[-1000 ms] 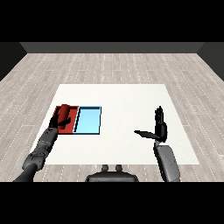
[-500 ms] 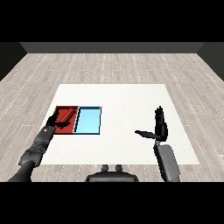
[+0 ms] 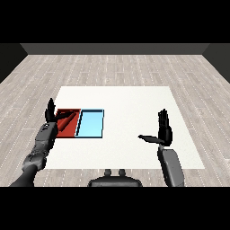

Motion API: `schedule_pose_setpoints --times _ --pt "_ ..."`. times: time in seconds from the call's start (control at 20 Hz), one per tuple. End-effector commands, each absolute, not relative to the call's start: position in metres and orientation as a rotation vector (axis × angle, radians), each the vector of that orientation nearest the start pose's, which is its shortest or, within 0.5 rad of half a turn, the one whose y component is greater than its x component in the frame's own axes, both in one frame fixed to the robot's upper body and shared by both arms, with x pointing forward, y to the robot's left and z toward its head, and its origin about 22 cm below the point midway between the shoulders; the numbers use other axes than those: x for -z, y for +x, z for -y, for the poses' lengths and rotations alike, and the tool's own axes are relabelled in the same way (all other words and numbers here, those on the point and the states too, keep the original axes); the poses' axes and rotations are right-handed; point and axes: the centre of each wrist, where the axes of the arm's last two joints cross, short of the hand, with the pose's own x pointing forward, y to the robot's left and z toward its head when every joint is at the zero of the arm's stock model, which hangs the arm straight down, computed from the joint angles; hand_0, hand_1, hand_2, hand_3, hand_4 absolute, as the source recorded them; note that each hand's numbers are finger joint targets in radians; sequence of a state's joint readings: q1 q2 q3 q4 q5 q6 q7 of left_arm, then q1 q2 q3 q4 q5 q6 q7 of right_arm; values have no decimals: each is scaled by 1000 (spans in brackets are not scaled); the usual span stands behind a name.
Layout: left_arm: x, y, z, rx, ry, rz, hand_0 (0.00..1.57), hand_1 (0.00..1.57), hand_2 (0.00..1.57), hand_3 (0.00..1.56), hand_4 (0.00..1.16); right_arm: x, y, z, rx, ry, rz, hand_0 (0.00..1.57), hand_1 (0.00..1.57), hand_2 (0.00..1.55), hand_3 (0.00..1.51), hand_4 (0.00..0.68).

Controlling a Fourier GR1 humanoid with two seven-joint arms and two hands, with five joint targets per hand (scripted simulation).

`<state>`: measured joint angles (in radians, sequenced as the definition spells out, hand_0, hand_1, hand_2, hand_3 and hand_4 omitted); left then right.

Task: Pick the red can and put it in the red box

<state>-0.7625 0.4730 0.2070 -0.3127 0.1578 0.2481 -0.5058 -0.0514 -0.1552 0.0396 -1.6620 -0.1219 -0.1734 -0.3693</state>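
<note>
Nearest, the right hand (image 3: 164, 130) stands upright above the white table (image 3: 134, 103), its fingers straight and together and its thumb held out to the side, with much bare surface around it up to the right edge. The left hand (image 3: 50, 114) is at the left edge of the red tray (image 3: 64, 132), with fingers straight and a little spread, holding nothing. There are two trays, touching side by side: one red and one light blue tray (image 3: 91, 124). One red can (image 3: 68, 119) lies tilted inside the red tray.
</note>
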Motion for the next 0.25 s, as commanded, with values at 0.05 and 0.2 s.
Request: schedule_pose_setpoints --times 0.05,0.2 --pt "-29 406 -313 -328 211 2001 0 0 0 0 0 -33 247 234 22 42 2058 0 0 0 0 0" --pt "-4 395 -268 -268 98 2048 0 0 0 0 0 -30 239 248 33 78 2045 0 0 0 0 0"
